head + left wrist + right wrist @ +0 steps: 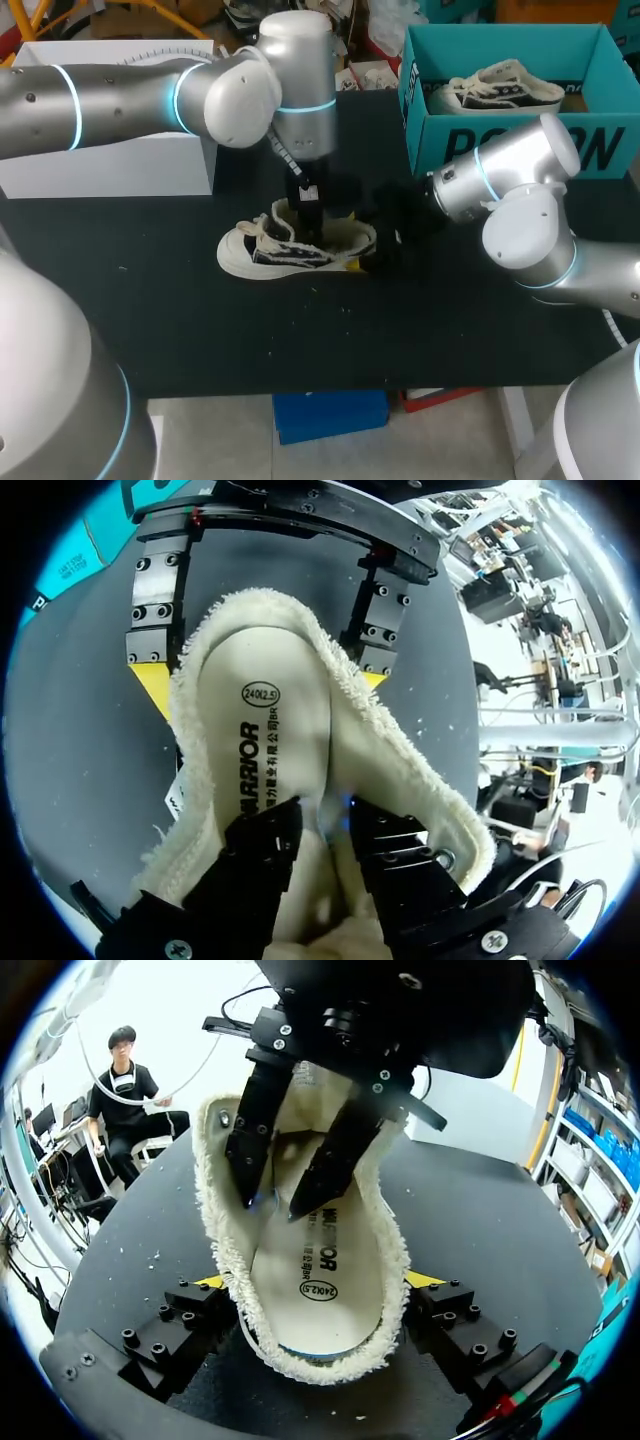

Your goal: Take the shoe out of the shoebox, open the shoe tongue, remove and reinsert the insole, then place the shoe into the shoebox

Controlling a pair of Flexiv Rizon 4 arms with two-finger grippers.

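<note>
A cream and black shoe (270, 254) lies on its sole on the black table (200, 320), toe to the left. Its fleece lining and printed insole (255, 730) (320, 1270) show from above. My left gripper (308, 222) (325, 815) points down into the shoe's mouth, its black fingers (250, 1175) a little apart over the insole with nothing between them. My right gripper (368, 250) (318, 1282) is at the heel, one yellow tip pressed against each side of it. The teal shoebox (520, 140) stands open at the back right.
A second shoe (495, 90) lies inside the shoebox. A white box (110, 170) stands at the back left, under my left arm. Bare table surface lies in front of the shoe, toward the front edge.
</note>
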